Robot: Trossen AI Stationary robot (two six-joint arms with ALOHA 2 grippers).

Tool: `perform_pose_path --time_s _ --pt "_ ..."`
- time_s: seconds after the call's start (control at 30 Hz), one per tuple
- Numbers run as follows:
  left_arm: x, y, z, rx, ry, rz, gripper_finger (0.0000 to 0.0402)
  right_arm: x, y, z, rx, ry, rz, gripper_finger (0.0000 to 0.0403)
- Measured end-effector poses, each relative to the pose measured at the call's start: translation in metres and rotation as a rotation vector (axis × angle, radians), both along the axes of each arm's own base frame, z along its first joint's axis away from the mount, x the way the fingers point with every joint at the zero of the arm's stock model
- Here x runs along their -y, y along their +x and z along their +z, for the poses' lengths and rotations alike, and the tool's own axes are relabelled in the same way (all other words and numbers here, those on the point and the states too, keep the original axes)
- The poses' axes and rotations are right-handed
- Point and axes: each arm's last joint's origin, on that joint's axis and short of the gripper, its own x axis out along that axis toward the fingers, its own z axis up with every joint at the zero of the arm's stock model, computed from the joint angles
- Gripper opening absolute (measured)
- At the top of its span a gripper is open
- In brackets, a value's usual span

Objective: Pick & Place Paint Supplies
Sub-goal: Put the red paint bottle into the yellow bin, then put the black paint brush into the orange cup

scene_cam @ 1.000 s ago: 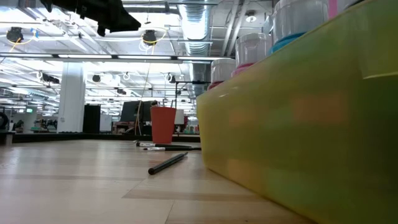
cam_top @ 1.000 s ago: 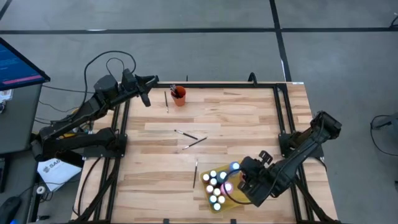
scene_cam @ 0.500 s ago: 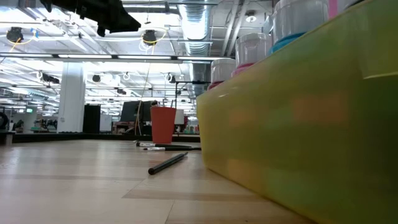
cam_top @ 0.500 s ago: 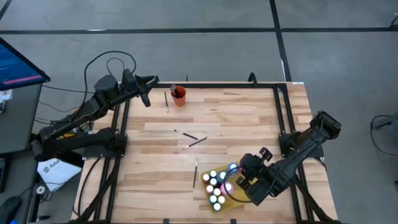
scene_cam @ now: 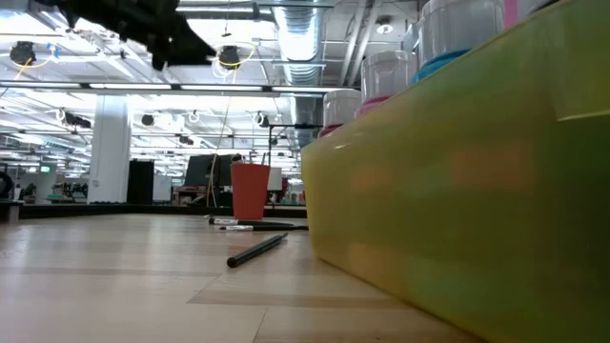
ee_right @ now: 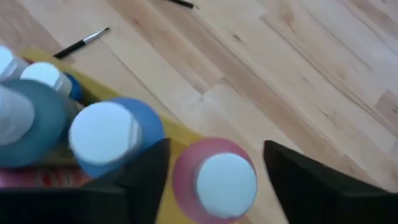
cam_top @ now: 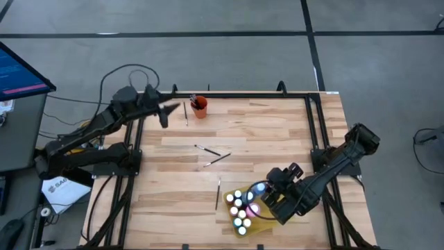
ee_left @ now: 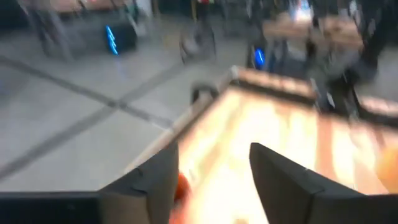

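Several white-capped paint bottles [cam_top: 241,205] stand in the flat yellow tray [cam_top: 258,222] near the table's near edge. My right gripper [cam_top: 263,198] is over the tray's right end and open. In its wrist view [ee_right: 216,150] its fingers stand on either side of a pink bottle [ee_right: 217,180] without touching it, and a blue bottle [ee_right: 115,137] stands beside. Thin dark paintbrushes lie on the table: one near the tray [cam_top: 218,193], two crossed at mid-table [cam_top: 211,154], one by the orange cup [cam_top: 185,112]. My left gripper [cam_top: 166,112] is open in the air at the far left corner [ee_left: 211,180].
The small orange cup [cam_top: 200,106] stands at the far edge with dark sticks in it; it also shows in the low view [scene_cam: 250,191]. In the low view the yellow tray [scene_cam: 457,191] fills the right side, and a brush [scene_cam: 257,250] lies before it. Black frame rails run along the table's edges.
My left gripper has sunk a little and turned slightly at the far left corner, opening wider; its wrist view is blurred by the motion. The bottles, tray and brushes have stayed in place.
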Motion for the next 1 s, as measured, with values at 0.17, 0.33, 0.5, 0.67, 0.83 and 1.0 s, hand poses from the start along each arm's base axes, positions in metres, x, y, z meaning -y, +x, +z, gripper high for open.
perform_pose_path --time_s 0.17,0.33,0.5,0.67,0.83,1.0 --pt "0.005 0.007 -0.021 -0.159 -0.115 -0.054 0.0241 0.008 0.005 0.0 -0.011 -0.008 -0.02 0.0307" --pt "-0.005 0.014 -0.042 -0.251 -0.285 0.2 0.0258 0.017 0.012 0.0 -0.037 -0.025 -0.012 0.0313" --pt "-0.014 0.026 -0.069 -0.381 -0.423 0.301 0.0249 0.025 0.016 0.0 -0.048 -0.033 -0.022 0.0305" --pt "-0.021 0.043 -0.097 -0.453 -0.534 0.42 0.0255 0.028 0.019 0.0 -0.05 -0.034 -0.034 0.0304" --pt "-0.021 0.062 -0.122 -0.483 -0.62 0.473 0.0262 0.029 0.019 0.0 -0.051 -0.034 -0.036 0.0304" --pt "-0.016 0.08 -0.136 -0.462 -0.594 0.513 0.026 0.029 0.019 0.0 -0.051 -0.034 -0.037 0.0304"
